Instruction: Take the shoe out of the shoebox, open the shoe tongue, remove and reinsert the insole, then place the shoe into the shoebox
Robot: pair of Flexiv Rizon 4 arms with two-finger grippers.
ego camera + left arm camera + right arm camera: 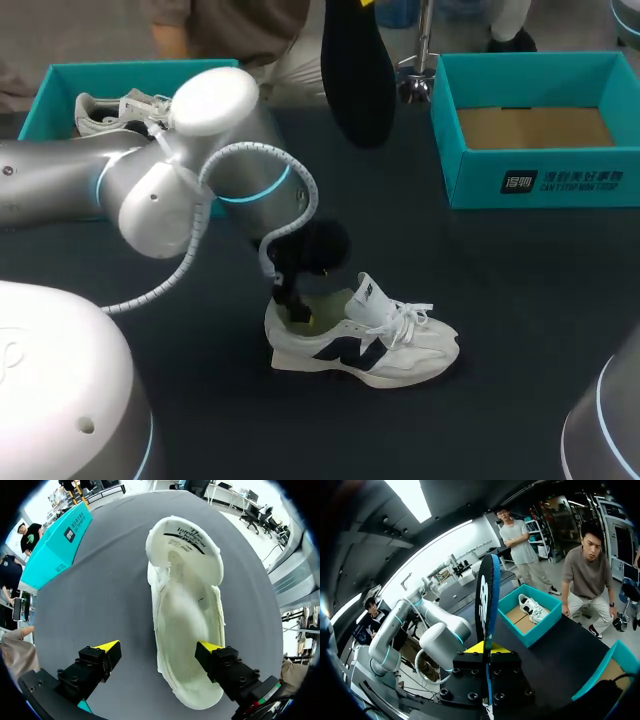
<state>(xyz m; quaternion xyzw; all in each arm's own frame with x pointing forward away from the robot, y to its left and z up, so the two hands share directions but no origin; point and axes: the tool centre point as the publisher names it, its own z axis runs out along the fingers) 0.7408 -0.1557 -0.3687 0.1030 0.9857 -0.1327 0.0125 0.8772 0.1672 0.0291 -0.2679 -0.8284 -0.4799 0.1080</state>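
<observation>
Under the spread left gripper [160, 647], the shoe [185, 605]; insole [485, 600] upright, pinched by the right gripper [484, 649]

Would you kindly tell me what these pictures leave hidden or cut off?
Right wrist view: the right gripper and its insole hide whatever lies beneath them.
Head view: the upper edge cuts off the insole's top; the left arm covers part of the left shoebox.
Left wrist view: the raised tongue hides the shoe's toe interior.
</observation>
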